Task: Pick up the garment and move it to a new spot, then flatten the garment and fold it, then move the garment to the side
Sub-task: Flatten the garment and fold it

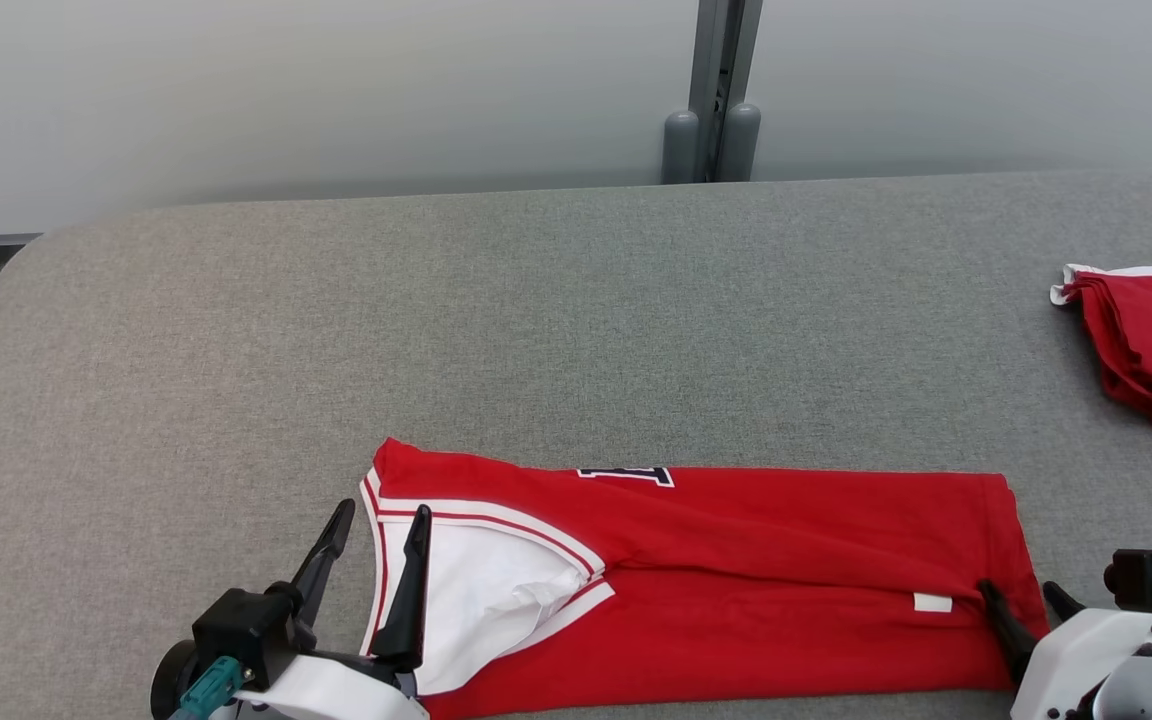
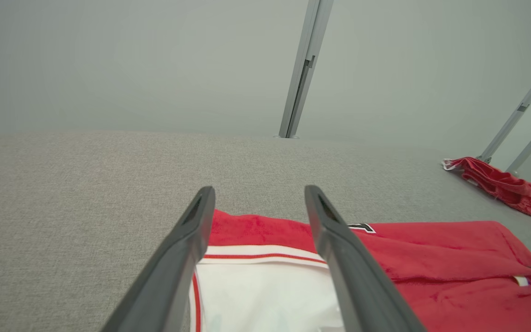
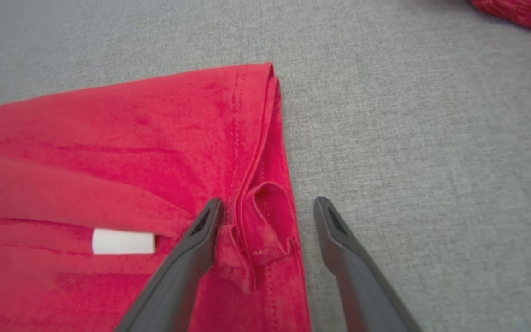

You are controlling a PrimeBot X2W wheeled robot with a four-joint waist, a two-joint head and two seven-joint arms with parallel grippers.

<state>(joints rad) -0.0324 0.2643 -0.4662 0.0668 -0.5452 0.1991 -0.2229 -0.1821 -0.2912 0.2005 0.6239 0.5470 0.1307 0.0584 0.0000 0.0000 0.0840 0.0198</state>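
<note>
To fold it well, I think each gripper must pinch all layers at its end and lift evenly. The garment [image 1: 756, 560] lies as a long strip on the near side of the bench [image 1: 536, 300]. The left gripper [image 1: 384, 510], released, straddles the collar end on the left. The right gripper [image 1: 1018, 590], also released, straddles the hem on the right.

Unreadable partial character [image 1: 626, 476] on garment [image 1: 786, 560]

1. Jersey [image 1: 736, 590]: its near edge partly slips off the bottom of the head view.
2. Lettering [image 1: 626, 476]: half tucked under a fold, unreadable.
3. Red pile [image 1: 1151, 340]: cut by the right edge.
</note>
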